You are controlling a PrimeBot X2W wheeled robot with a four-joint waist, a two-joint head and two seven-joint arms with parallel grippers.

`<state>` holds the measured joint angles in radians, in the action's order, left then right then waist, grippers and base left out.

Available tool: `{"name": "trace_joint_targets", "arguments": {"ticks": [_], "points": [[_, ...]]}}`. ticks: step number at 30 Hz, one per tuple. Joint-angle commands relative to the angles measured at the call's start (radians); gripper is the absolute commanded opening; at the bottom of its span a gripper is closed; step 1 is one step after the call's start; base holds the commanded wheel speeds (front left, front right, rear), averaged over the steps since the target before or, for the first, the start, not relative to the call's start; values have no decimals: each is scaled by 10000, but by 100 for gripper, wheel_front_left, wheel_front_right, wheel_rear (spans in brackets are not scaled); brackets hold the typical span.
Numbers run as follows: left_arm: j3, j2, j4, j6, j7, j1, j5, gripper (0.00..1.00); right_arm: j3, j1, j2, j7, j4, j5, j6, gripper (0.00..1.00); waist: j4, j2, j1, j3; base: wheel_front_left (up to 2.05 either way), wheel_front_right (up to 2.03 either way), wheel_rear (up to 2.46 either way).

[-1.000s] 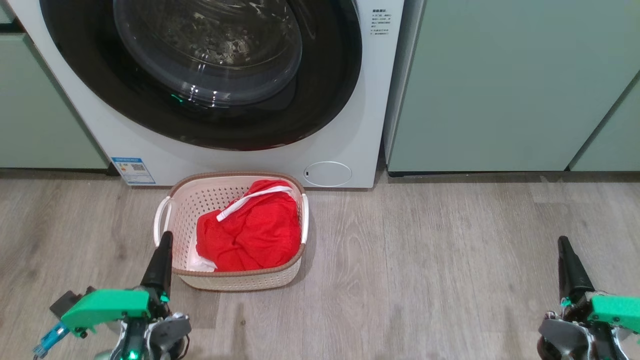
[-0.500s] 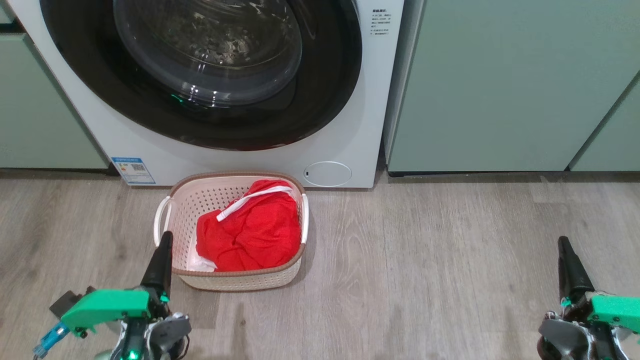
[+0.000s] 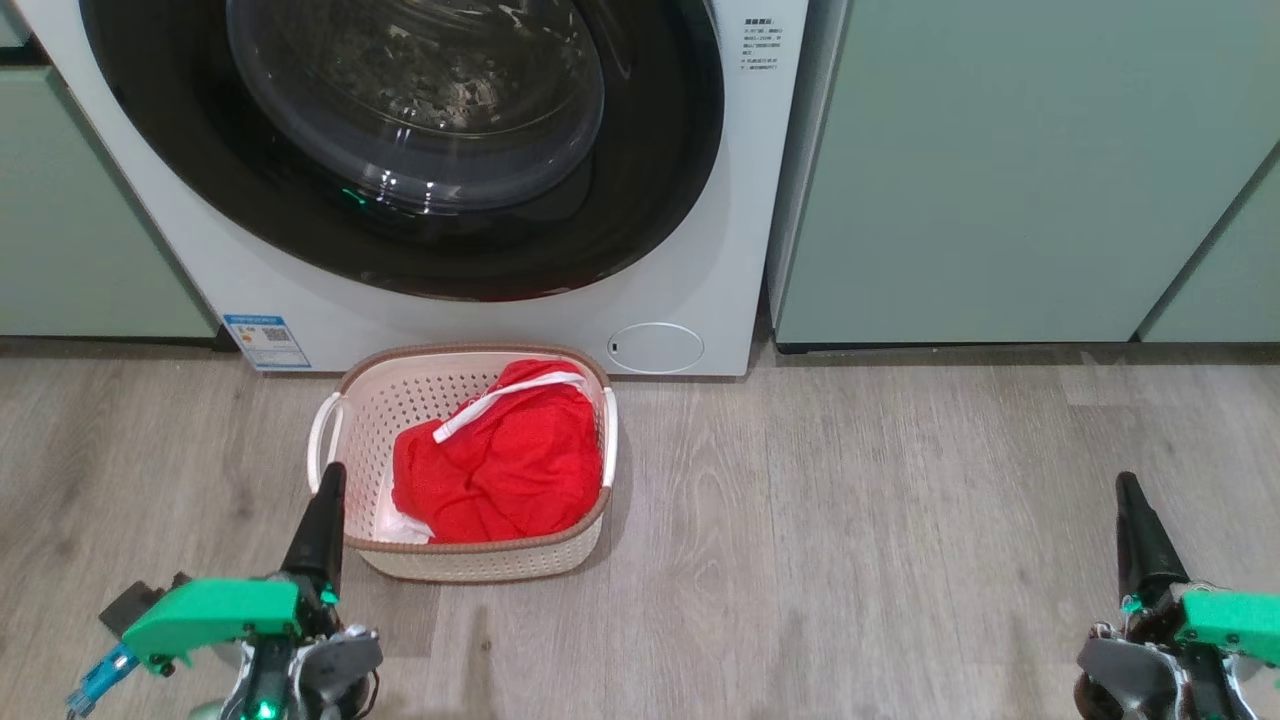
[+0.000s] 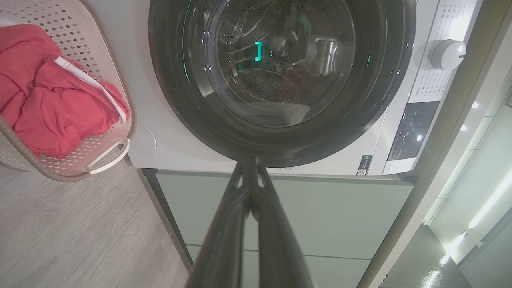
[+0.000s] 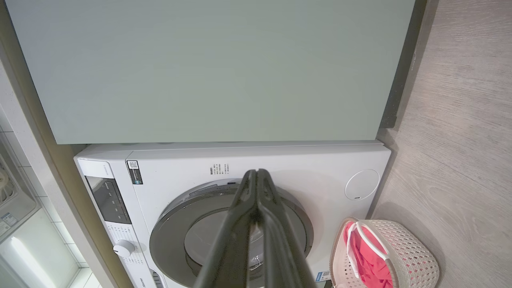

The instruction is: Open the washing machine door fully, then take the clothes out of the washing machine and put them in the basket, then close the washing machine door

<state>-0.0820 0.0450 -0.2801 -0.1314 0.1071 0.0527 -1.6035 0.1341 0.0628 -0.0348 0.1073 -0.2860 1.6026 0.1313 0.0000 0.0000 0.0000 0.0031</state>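
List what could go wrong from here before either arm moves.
1. The left gripper, shut, has its tip right beside the near left corner of the basket in the head view; a forward or inward swing may knock the basket askew.
2. The clothes are heaped against the basket's right rim; a jolt might tip part over it.
3. The washing machine door looks closed, but whether it has caught cannot be seen.

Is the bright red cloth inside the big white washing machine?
No, the bright red fabric garment lies in the cream-white perforated plastic basket on the floor before the white washing machine.
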Motion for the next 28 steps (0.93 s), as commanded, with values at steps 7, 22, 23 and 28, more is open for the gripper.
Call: {"name": "trace_joint_targets", "arguments": {"ticks": [7, 22, 23, 28], "points": [[-317, 52, 351, 8, 60, 553, -52, 0, -205, 452, -154, 58, 412, 62, -6, 0, 0, 0, 0, 0, 0, 0, 0], [-317, 52, 351, 8, 60, 553, -52, 0, -205, 452, -154, 58, 412, 62, -6, 0, 0, 0, 0, 0, 0, 0, 0], [-317, 52, 351, 8, 60, 553, -52, 0, -205, 452, -154, 58, 412, 62, -6, 0, 0, 0, 0, 0, 0, 0, 0], [-317, 52, 351, 8, 60, 553, -52, 0, -205, 452, -154, 58, 412, 62, -6, 0, 0, 0, 0, 0, 0, 0, 0]]}}
